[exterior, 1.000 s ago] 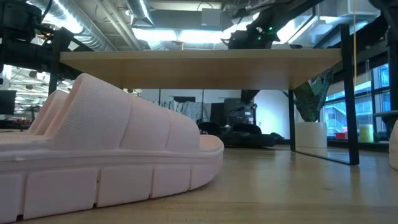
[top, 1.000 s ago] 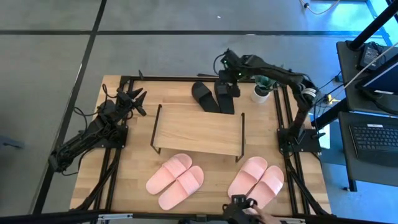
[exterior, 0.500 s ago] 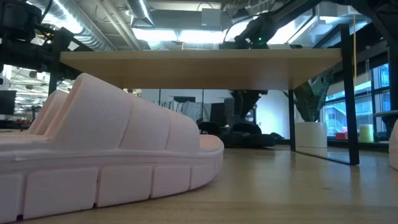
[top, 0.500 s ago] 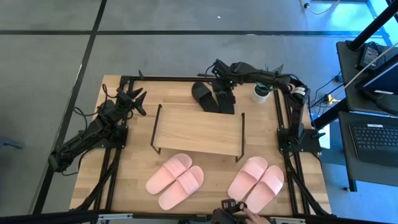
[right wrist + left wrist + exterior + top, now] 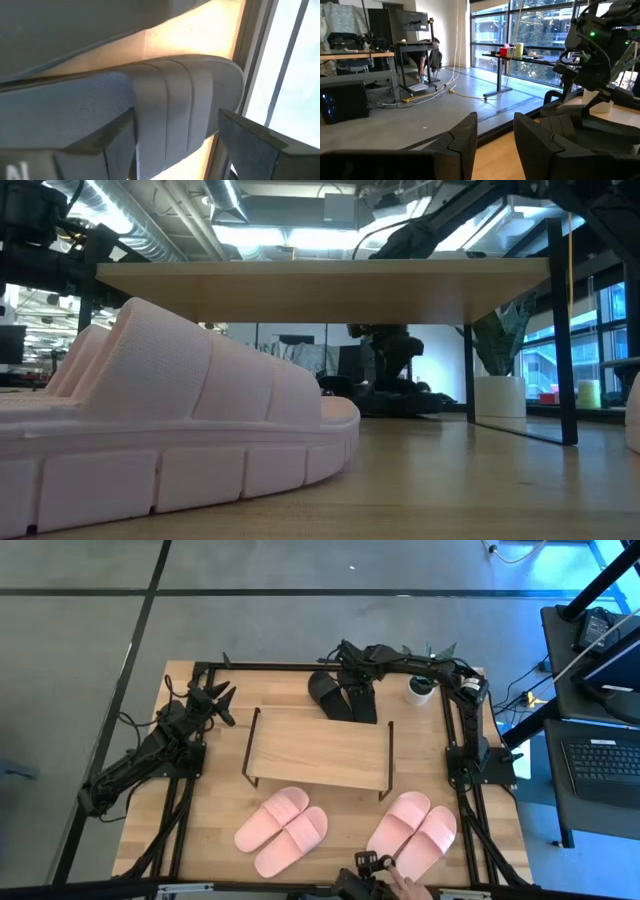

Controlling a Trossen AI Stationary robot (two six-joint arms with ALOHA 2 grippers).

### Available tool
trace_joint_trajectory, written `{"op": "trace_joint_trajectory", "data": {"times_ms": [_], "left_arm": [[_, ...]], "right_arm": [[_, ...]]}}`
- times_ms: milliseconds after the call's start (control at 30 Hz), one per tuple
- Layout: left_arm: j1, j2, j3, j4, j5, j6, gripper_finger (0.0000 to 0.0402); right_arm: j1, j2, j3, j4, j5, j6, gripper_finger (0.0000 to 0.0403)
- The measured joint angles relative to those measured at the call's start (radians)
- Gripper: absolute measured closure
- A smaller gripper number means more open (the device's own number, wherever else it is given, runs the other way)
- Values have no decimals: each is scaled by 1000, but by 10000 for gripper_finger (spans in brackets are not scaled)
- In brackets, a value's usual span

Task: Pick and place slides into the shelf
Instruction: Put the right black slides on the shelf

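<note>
In the high view the right gripper (image 5: pixel 352 683) sits in the upper middle of the frame, directly over the matte black pair of open-toe slide sandals (image 5: pixel 340 696) lying at the far edge of the light wooden tabletop with a black frame (image 5: pixel 215 825). The right wrist view shows its two dark fingers (image 5: pixel 252 145) spread wide to either side of the ribbed strap of one black slide (image 5: pixel 180 115), the jaws closing and straddling the strap. Just below the black pair in the high view stands the low rack with a rectangular light wood top board and thin black wire legs (image 5: pixel 318 746), at the centre of the frame, its top bare. Below the rack, in the lower middle, lies a light pink pair of slides (image 5: pixel 281 831), and to its right a second light pink pair (image 5: pixel 412 830); in the low view one pink slide (image 5: pixel 170 430) fills the left foreground. A white pot with a green plant (image 5: pixel 420 689) stands right of the black pair. The left gripper (image 5: pixel 218 700) waits at the upper left, beside the rack's left end, fingers (image 5: pixel 462 142) partly parted and holding nothing.
</note>
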Motion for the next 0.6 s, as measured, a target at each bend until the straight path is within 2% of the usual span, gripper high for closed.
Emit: {"op": "trace_joint_trajectory", "data": {"times_ms": [233, 600], "left_arm": [[0, 0, 0, 0, 0, 0, 282], [0, 0, 0, 0, 0, 0, 282]], "right_arm": [[-2, 0, 0, -1, -1, 0, 196], [-2, 0, 0, -22, -3, 54, 373]]}}
